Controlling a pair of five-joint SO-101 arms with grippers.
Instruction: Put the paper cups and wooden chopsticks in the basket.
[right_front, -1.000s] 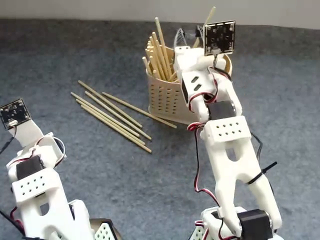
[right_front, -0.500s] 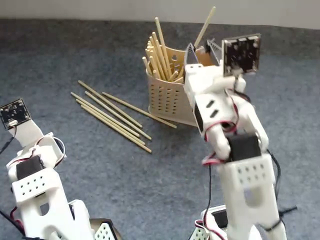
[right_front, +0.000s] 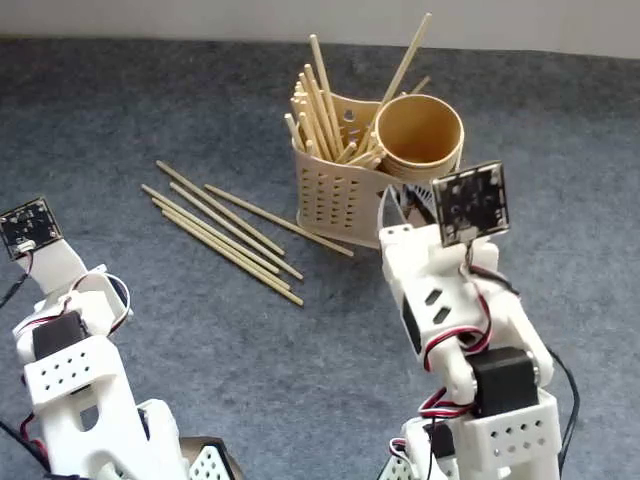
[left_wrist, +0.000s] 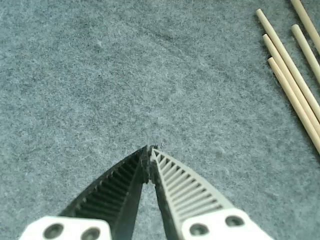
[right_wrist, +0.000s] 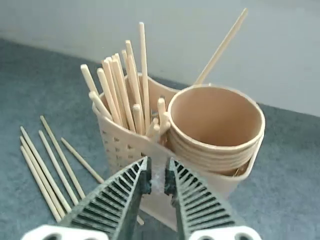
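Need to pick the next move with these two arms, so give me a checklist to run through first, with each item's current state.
1. Cups stowed: ok. The stacked brown paper cups sit inside the cream perforated plastic basket.
2. All chopsticks stowed: not ok. Several loose wooden chopsticks lie on the grey carpet beside the basket; the standing wooden chopsticks are already in it.
3. Left gripper free: ok. It is shut on nothing, above the carpet near the loose sticks.
4. Right gripper free: ok. Its jaws are slightly parted and empty, facing the basket.
5. Basket upright: ok.
6. Number of cups in the stack: cannot tell.
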